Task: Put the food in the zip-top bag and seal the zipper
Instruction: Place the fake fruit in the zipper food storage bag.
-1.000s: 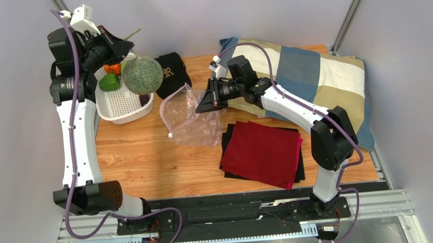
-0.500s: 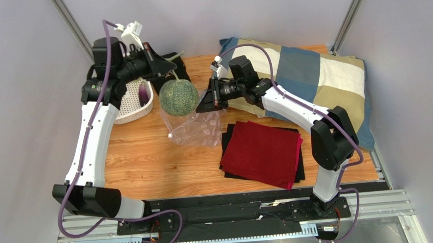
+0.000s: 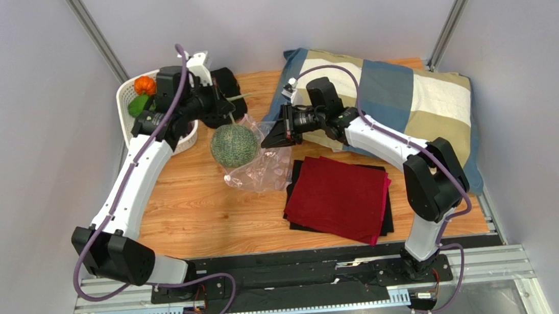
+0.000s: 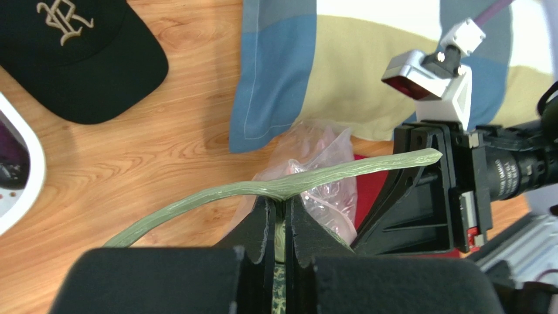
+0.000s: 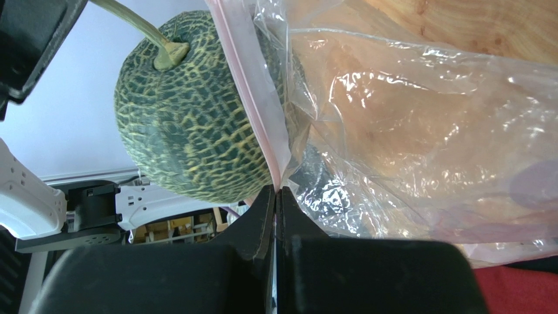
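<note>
- Netted grey-green melon point(image 3: 233, 146) is being dangled by its stem point(image 4: 281, 186), which is being pinched between the pressed-together fingers of the left gripper point(image 4: 280, 212), so that the fruit is being hung clear of the wooden table point(image 3: 179, 205), right at the mouth of the zip-top bag point(image 3: 261, 170)
- One lip of the bag is being clamped at the zipper point(image 5: 252, 98) by the right gripper point(image 5: 276, 196), its jaws being squeezed tight on the pink-white strip; the edge is being lifted, apparently so that the mouth is being held agape for the melon
- From the right wrist, the melon is being seen against the raised strip; whether it is being brought inside the opening or against its outer face cannot be told
- The rest of the bag is being left slumped on the table beside a red cloth point(image 3: 338, 196), with nothing visible inside it
- An orange pumpkin point(image 3: 145, 84) and a green pepper point(image 3: 137, 105) are being left waiting in the white basket point(image 3: 119, 95) at the far left, so loading is being judged as barely begun and sealing as well off
- A risk is being posed by the round fruit being hung from a thin stem: the flimsy lip could be dragged shut or tugged from the grip
</note>
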Controlling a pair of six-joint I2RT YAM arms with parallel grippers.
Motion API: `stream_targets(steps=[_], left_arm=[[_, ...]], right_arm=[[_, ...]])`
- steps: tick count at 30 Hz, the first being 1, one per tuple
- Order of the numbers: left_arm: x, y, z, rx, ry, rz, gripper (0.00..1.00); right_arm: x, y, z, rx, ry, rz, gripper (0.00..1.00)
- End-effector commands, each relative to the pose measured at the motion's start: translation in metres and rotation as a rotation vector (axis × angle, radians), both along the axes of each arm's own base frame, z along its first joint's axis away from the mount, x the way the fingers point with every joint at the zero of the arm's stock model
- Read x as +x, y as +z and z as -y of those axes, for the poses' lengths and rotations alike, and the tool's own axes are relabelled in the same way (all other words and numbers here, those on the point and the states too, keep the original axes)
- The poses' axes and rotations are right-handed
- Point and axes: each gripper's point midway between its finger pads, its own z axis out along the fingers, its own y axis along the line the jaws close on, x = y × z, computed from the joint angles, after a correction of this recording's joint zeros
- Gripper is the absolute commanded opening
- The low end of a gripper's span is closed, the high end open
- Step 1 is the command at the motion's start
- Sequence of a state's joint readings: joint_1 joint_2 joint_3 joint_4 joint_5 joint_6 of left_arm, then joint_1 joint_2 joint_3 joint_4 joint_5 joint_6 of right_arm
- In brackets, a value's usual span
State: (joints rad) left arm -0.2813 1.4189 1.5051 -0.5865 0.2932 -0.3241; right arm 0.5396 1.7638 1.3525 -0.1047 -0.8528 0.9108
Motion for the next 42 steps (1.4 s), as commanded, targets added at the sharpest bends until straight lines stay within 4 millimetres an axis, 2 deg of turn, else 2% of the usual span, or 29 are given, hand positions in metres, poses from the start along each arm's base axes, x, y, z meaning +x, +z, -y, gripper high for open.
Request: stream_targets(steps=[1,2,3,5,7,9,10,11,14,15,16,18,20,22,23,27,30,33,35,37,42], left_arm=[[-0.002,0.022,0.003,0.191,0.027,0.189,0.00],[0.002,0.025,-0.004,0.252,0.088,0.215,0.00],[-0.005,0.028,0.013,0.287,0.054,0.247,0.00],[-0.004,0.027,0.016,0.357,0.081,0.275,0.00],[-0.007,0.018,0.029,0.358,0.056,0.257,0.00],[-0.008,0.006,0.037,0.341,0.044,0.209,0.00],[-0.007,-0.010,0.039,0.359,0.041,0.151,0.00],[-0.006,-0.012,0.042,0.350,0.034,0.137,0.00],[-0.008,-0.015,0.053,0.296,0.010,0.107,0.00],[-0.009,-0.011,0.057,0.263,-0.005,0.118,0.00],[-0.010,0.009,0.061,0.196,-0.008,0.169,0.00],[-0.018,0.023,0.070,0.125,-0.058,0.205,0.00],[-0.028,0.049,0.082,0.036,-0.121,0.243,0.00],[-0.036,0.057,0.090,-0.018,-0.150,0.211,0.00],[-0.042,0.068,0.097,-0.058,-0.192,0.211,0.00],[-0.051,0.071,0.115,-0.148,-0.247,0.132,0.00],[-0.054,0.065,0.126,-0.198,-0.276,0.068,0.00],[-0.053,0.049,0.136,-0.234,-0.274,-0.021,0.00],[-0.049,0.027,0.142,-0.239,-0.272,-0.088,0.00],[-0.043,0.014,0.148,-0.267,-0.258,-0.133,0.00],[-0.022,-0.032,0.143,-0.261,-0.176,-0.227,0.00]], right_arm=[[-0.006,0.036,0.004,0.105,0.008,0.043,0.00],[-0.007,0.037,0.005,0.111,0.012,0.038,0.00],[-0.006,0.040,0.007,0.123,0.007,0.040,0.00],[-0.009,0.042,0.010,0.134,0.008,0.033,0.00],[-0.008,0.041,0.013,0.135,0.003,0.040,0.00],[-0.007,0.034,0.020,0.119,-0.012,0.030,0.00],[-0.007,0.029,0.023,0.108,-0.014,0.032,0.00],[-0.009,0.018,0.027,0.089,-0.021,0.016,0.00],[-0.007,0.003,0.043,0.045,-0.050,0.034,0.00],[-0.010,-0.012,0.051,0.005,-0.064,-0.004,0.00],[-0.011,-0.012,0.056,-0.007,-0.073,0.013,0.00],[-0.009,-0.021,0.064,-0.030,-0.090,0.020,0.00],[-0.008,-0.022,0.065,-0.033,-0.089,0.023,0.00],[-0.004,-0.022,0.066,-0.033,-0.092,0.029,0.00],[-0.005,-0.023,0.067,-0.038,-0.092,0.026,0.00],[-0.004,-0.033,0.080,-0.077,-0.116,0.023,0.00],[-0.010,-0.043,0.087,-0.115,-0.134,0.017,0.00],[-0.014,-0.047,0.090,-0.123,-0.135,0.014,0.00],[-0.014,-0.048,0.089,-0.123,-0.133,0.014,0.00],[-0.015,-0.050,0.090,-0.128,-0.133,0.007,0.00],[-0.026,-0.066,0.097,-0.170,-0.126,-0.009,0.00]])
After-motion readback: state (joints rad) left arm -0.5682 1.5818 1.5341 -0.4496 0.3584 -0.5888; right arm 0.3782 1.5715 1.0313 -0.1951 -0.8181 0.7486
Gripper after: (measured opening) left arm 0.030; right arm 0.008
